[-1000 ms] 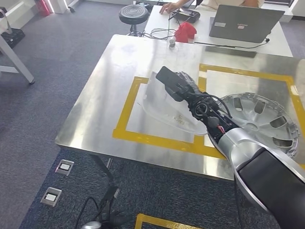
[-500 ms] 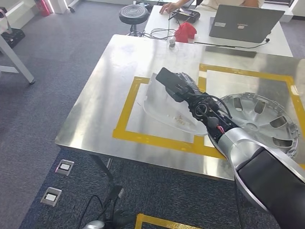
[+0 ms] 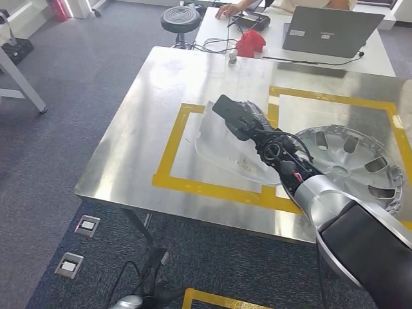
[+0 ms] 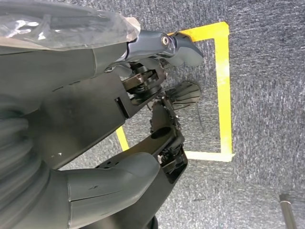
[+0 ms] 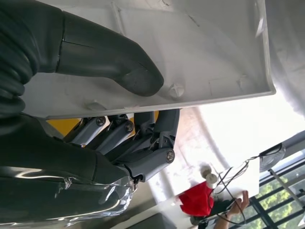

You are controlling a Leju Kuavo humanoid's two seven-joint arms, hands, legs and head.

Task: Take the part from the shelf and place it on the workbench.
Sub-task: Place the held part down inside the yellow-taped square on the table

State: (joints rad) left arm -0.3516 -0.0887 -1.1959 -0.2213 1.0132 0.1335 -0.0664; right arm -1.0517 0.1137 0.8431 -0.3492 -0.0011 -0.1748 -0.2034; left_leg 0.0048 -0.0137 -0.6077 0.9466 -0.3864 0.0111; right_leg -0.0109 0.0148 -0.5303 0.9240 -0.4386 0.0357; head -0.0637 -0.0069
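The right hand [image 3: 241,116] covers the far edge of the white moulded part [image 3: 221,145], thumb and fingers pinching it inside the workbench's [image 3: 145,116] yellow tape outline [image 3: 167,151], beside a hubcap [image 3: 352,161]. The left hand [image 4: 158,95] holds nothing, fingers apart.

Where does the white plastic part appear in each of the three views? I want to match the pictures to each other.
Head view: the white plastic part lies on the workbench inside the yellow tape frame, under the right hand.
Right wrist view: the part fills the upper area, with the thumb on it.
Left wrist view: not in it.
Shared landmark: the red object on the far table.
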